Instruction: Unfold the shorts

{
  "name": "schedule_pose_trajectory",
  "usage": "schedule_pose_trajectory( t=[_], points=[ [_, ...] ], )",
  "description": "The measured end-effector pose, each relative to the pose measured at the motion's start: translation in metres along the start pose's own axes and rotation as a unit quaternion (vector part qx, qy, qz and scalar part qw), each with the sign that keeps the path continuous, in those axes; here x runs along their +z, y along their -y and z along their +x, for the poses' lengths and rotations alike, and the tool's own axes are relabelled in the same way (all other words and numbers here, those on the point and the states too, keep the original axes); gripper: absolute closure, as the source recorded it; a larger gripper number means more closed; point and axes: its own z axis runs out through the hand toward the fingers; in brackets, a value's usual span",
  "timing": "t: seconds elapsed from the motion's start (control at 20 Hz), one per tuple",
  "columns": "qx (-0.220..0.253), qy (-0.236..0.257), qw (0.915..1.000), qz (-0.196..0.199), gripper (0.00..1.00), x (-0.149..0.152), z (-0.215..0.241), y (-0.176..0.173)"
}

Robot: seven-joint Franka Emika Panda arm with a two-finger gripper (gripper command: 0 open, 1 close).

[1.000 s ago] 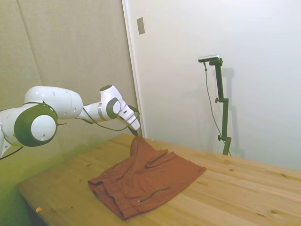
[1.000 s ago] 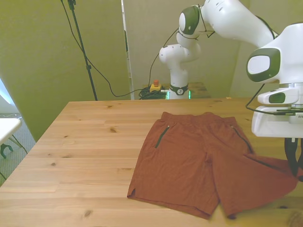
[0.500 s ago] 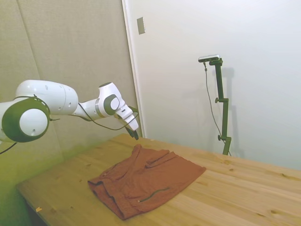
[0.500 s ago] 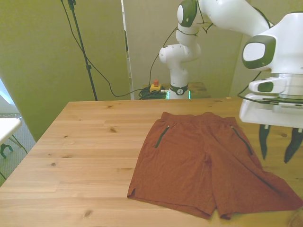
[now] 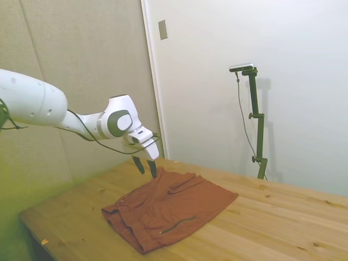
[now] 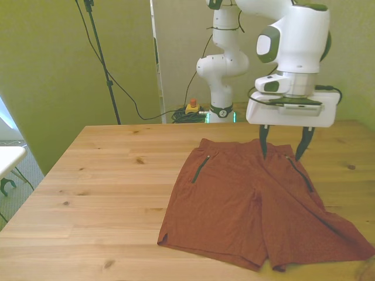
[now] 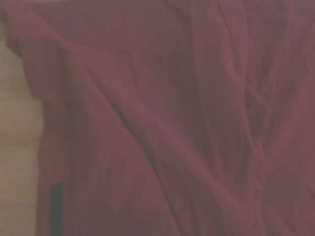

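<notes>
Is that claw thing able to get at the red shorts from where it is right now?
Probably yes. The gripper hangs open just above the waistband end of the shorts, and nothing lies between them on the table.

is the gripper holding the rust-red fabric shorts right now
No, the white arm's gripper hangs open above the rust-red fabric shorts.

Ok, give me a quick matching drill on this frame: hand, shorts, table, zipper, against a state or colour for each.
Things:
1. hand
2. shorts
3. table
4. zipper

States or colours:
A. rust-red, spread flat
B. open, over the waistband
C. thin dark line
D. light wood

Pairs: 1-B, 2-A, 3-D, 4-C
</notes>
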Motion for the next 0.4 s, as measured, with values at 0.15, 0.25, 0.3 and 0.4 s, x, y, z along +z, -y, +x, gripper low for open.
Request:
schedule_pose_trajectory(
  t=[0.15, 0.25, 0.3, 0.4],
  points=[
    [-0.011, 0.002, 0.9999, -0.001, 0.00, -0.005, -0.025, -0.036],
    [-0.020, 0.001, 0.9998, 0.002, 0.00, -0.006, -0.049, -0.058],
    [-0.025, 0.001, 0.9997, 0.002, 0.00, -0.005, -0.062, -0.069],
    [-0.029, 0.006, 0.9996, 0.001, 0.00, -0.005, -0.089, -0.095]
  ],
)
